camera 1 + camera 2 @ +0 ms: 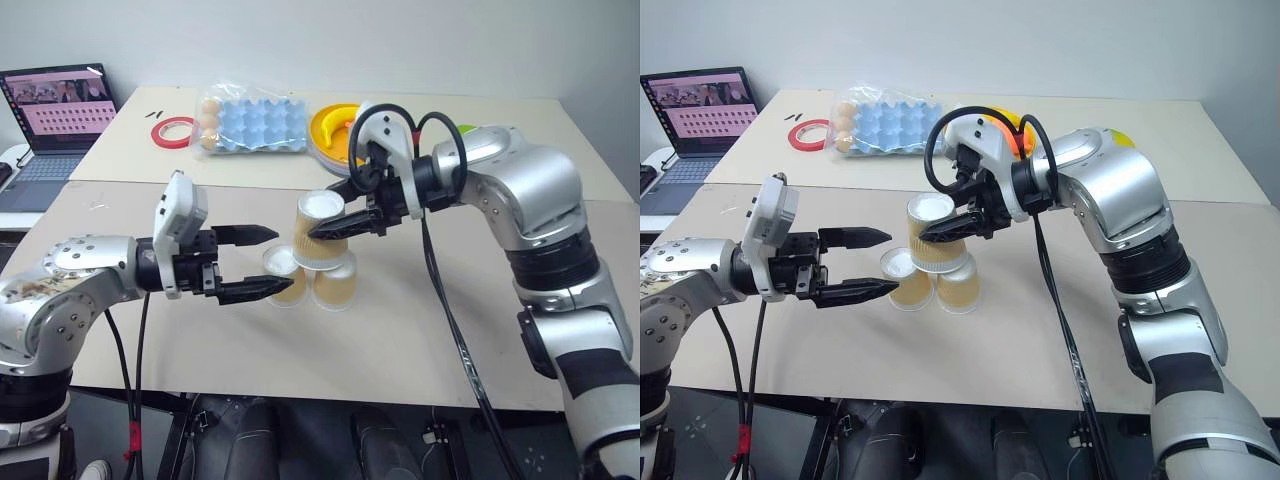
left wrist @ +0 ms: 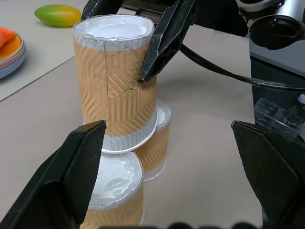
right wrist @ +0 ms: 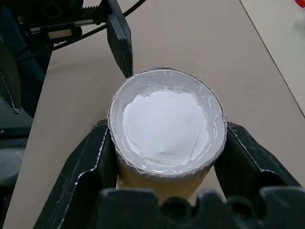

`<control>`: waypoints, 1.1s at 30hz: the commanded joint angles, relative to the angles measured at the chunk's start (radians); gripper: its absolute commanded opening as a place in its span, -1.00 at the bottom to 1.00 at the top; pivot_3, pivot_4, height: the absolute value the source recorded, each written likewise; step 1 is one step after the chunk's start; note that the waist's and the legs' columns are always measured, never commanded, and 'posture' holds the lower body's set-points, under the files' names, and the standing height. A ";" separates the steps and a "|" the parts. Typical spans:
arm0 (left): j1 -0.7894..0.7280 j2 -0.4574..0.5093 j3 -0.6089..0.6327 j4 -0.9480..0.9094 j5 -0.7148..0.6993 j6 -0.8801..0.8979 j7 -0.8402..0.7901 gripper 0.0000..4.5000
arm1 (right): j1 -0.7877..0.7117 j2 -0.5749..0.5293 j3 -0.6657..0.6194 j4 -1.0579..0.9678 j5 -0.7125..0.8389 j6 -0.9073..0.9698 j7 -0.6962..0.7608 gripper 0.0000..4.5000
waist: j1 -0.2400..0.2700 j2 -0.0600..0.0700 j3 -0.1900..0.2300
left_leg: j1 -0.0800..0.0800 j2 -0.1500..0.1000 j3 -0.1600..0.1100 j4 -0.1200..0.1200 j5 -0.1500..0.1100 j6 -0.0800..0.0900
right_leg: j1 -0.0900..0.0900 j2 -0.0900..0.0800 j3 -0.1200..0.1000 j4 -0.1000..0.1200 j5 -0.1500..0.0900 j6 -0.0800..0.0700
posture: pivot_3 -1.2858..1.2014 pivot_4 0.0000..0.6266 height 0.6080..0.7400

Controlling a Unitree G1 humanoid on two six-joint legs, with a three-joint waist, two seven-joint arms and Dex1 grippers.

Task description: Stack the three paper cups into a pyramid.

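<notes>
Beige table [image 1: 420, 340], laptop behind; right gripper [image 1: 322, 228] clenches top tan ribbed paper cup [image 1: 318, 232] resting on two cups; left gripper [image 1: 262, 262] released, beside them.

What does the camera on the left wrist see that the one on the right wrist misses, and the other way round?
The left wrist view alone shows the two lower cups under the top cup, plus a green fruit and a stack of plates. The right wrist view alone looks straight down on the top cup's white base, with the right gripper shut on the top cup. Both share that cup, the beige table, the right gripper's fingers on the cup and the open left gripper.
</notes>
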 commanded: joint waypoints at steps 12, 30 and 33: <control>-0.026 -0.002 0.003 -0.005 0.010 -0.024 0.012 1.00 | -0.109 0.004 -0.191 -0.017 0.128 -0.026 0.016 0.99 | 0.000 0.000 0.000 | 0.000 0.000 0.000 0.000 0.000 0.000 | 0.000 0.000 0.000 0.000 0.000 0.000 | 0.03 -0.52 -0.43; 0.326 -0.029 0.368 0.118 0.173 -0.106 0.257 1.00 | 0.028 -0.097 -0.522 0.351 -0.147 -0.204 -0.723 0.99 | 0.005 0.000 0.000 | 0.000 0.000 0.003 0.000 0.000 0.000 | -0.004 -0.001 0.003 0.004 -0.001 -0.003 | 0.03 -0.52 -0.43; 0.268 -0.140 0.362 0.194 0.327 -0.192 0.507 1.00 | 0.173 -0.083 -0.483 0.311 -0.244 -0.242 -0.842 0.99 | 0.019 0.000 0.000 | -0.003 0.000 0.006 0.001 0.000 0.000 | -0.008 -0.001 0.006 0.006 -0.001 -0.003 | 0.03 -0.52 -0.43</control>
